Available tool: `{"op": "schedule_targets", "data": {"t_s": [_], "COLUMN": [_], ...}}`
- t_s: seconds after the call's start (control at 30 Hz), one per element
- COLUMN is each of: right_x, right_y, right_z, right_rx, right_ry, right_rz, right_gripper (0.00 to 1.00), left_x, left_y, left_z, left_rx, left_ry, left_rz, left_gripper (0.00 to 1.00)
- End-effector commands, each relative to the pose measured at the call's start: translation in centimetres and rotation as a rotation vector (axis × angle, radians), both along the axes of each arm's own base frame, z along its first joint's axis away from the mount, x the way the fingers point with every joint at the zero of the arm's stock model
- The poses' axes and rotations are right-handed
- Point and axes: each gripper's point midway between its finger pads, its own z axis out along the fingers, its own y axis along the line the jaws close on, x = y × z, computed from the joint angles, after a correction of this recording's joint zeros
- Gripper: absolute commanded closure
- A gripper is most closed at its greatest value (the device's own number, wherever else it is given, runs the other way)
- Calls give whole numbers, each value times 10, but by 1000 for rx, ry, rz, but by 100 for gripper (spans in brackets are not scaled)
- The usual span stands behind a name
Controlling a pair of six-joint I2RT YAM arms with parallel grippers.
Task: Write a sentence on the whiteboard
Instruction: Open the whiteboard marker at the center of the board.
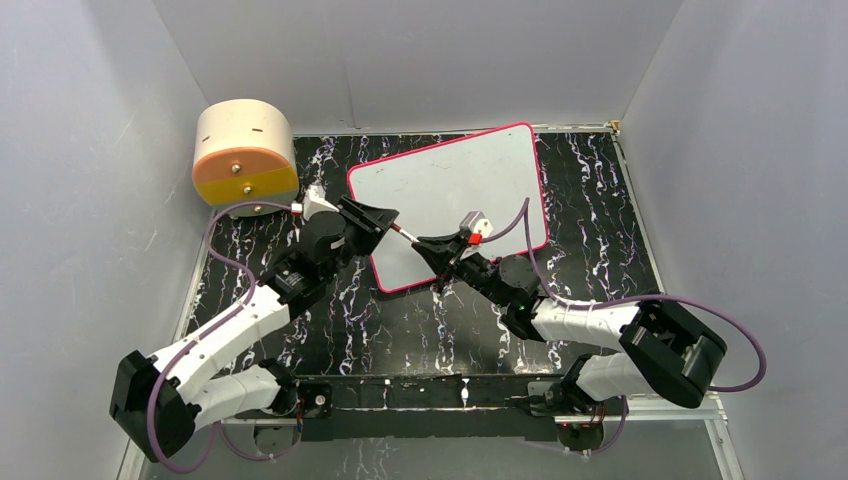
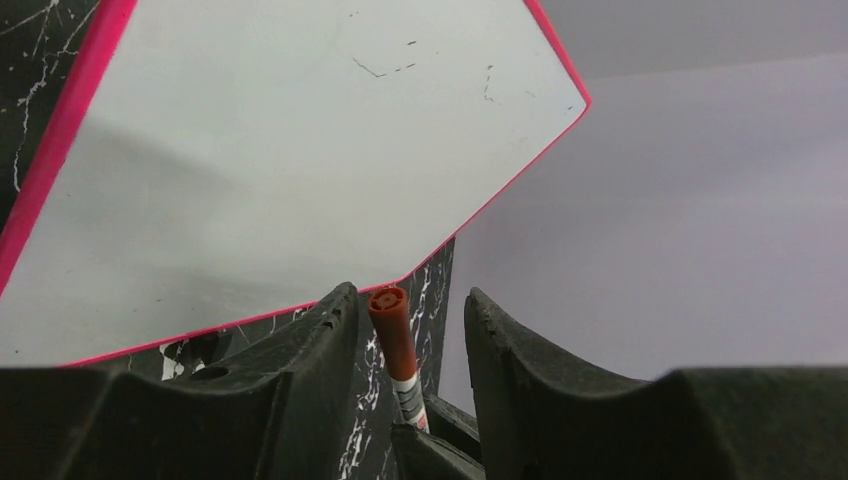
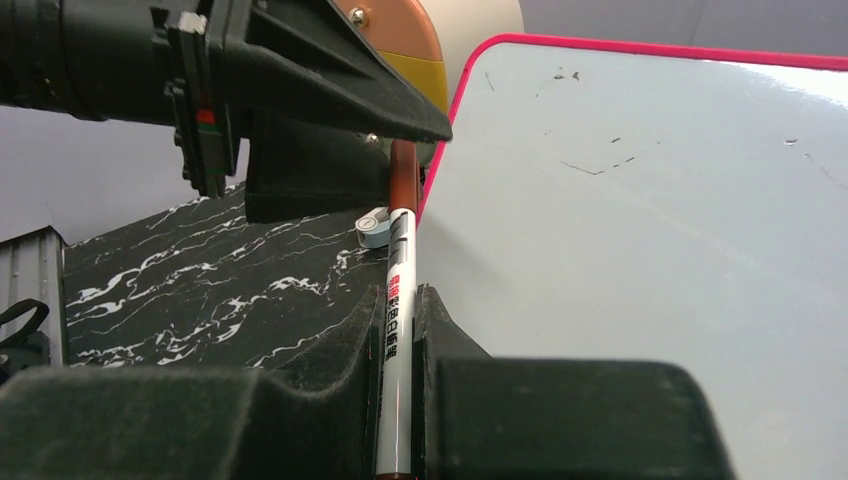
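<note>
Whiteboard (image 1: pixel 450 190), faint stray marks (image 3: pixel 590 168), right gripper (image 3: pixel 400 305) clamping marker (image 3: pixel 403 225) with unreadable red print, left gripper (image 2: pixel 410 295) parted around its cap (image 2: pixel 392 325)

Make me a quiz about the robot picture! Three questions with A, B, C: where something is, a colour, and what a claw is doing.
1. Where is the rounded drawer cabinet?
A. left of the whiteboard
B. on top of the whiteboard
C. between the arm bases

2. What colour is the whiteboard's frame?
A. blue
B. pink-red
C. green

3. What is the right claw doing?
A. hanging open over nothing
B. shut on the marker
C. pushing the cabinet

Answers:
1 A, the top view shows the cabinet past the board's left corner.
2 B, a pink-red edge runs round the board.
3 B, its own camera shows it clamped on the marker's barrel.
</note>
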Motion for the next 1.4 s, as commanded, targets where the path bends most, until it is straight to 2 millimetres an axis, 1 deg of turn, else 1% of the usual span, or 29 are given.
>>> {"op": "schedule_targets", "data": {"t_s": [0.0, 0.1, 0.2, 0.3, 0.4, 0.43, 0.57, 0.7, 0.87, 1.07, 1.2, 1.3, 1.37], "right_x": [0, 0, 0, 1, -1, -3, -6, -10, -14, -21, -26, -27, -29], "right_y": [-3, -2, -2, -2, -1, 0, -2, -6, -10, -14, -21, -26, -29], "right_z": [25, 25, 25, 24, 23, 23, 24, 30, 31, 21, 12, 5, 1], "right_rx": [53, 52, 52, 48, 46, 47, 59, 98, 129, 123, 98, 71, 60], "right_ry": [-97, -99, -102, -104, -108, -111, -115, -107, -74, -18, 20, 41, 48], "right_rz": [-6, -7, -7, -9, 5, 18, 23, 29, 36, 53, 48, 35, 34], "right_gripper": [100, 100, 100, 100, 100, 100, 100, 100, 100, 100, 100, 100, 100], "left_x": [4, 4, 4, 4, 5, 5, 5, 4, 7, 9, 7, 2, -2], "left_y": [-5, -5, -5, -5, -5, -5, -4, 0, 7, 26, 41, 56, 65], "left_z": [2, -4, -4, -1, 2, 2, 5, 6, 15, 25, 25, 18, 18], "left_rx": [-33, -25, -33, -38, -58, -68, -106, -178, -218, -185, -107, -38, -32], "left_ry": [26, 38, 36, 25, 20, 21, 17, 3, -35, -88, -105, -93, -100], "left_rz": [1, 2, 4, 6, 9, 12, 23, 55, 95, 171, 212, 252, 276], "left_gripper": [60, 62, 70, 82, 99, 100, 100, 100, 100, 100, 100, 100, 100]}}
